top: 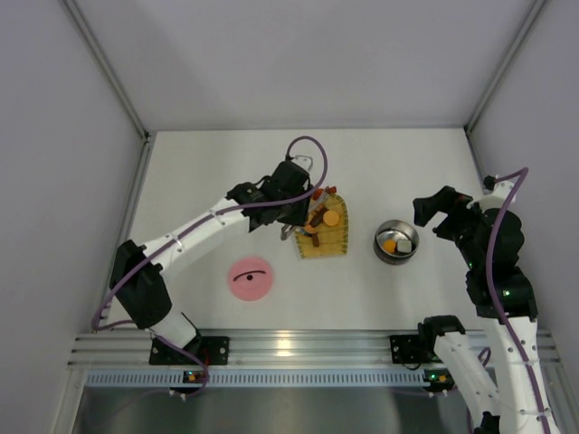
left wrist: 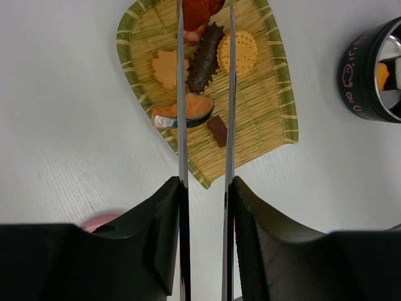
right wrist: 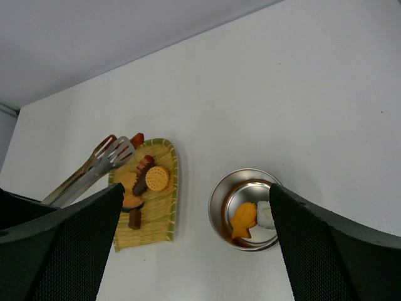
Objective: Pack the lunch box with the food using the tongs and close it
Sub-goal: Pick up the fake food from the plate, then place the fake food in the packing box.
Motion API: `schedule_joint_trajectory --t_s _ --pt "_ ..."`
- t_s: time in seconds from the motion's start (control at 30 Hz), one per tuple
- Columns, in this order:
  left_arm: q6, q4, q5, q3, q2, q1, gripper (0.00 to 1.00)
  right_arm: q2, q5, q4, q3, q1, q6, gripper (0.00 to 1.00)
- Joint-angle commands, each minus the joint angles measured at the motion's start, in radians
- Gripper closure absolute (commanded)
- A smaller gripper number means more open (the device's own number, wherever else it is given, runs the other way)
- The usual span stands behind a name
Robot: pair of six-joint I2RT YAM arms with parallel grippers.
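Note:
My left gripper (left wrist: 205, 182) (top: 291, 206) is shut on the tongs (left wrist: 180, 94) (right wrist: 94, 168), whose two slim arms run forward between its fingers. The tong tips reach the far end of the yellow woven tray (left wrist: 276, 119) (top: 336, 246), with a red-brown piece (left wrist: 197, 14) between them. More food (left wrist: 237, 52) lies on the tray: a round biscuit, dark brown bits and orange pieces. To the right, the steel lunch box (top: 396, 241) (right wrist: 219, 200) holds an orange piece (right wrist: 243, 218) and a white chunk. Its pink lid (top: 251, 278) lies flat to the tray's left. My right gripper (right wrist: 195, 187) (top: 436, 215) hangs open above the lunch box.
Grey walls close in the table on the left, back and right. The arm bases and a metal rail (top: 298, 348) run along the near edge. A purple cable (top: 312, 145) loops over the left wrist.

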Motion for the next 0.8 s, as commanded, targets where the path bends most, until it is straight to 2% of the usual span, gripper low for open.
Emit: schedule_joint_trajectory --t_s 0.0,0.33,0.57,0.77 --pt "0.03 0.033 0.059 0.062 -0.053 -0.023 0.75 -0.011 0.0 0.017 0.021 -0.01 -0.003 0.03" --pt "0.044 0.053 0.082 0.177 0.035 -0.215 0.74 -0.011 0.008 -0.004 0.057 -0.01 -0.009 0.03" --pt "0.044 0.082 0.099 0.263 0.134 -0.289 0.74 -0.006 0.014 -0.02 0.077 -0.012 -0.016 0.03" --pt "0.037 0.086 0.083 0.296 0.199 -0.296 0.73 -0.006 0.022 -0.034 0.09 -0.01 -0.027 0.03"
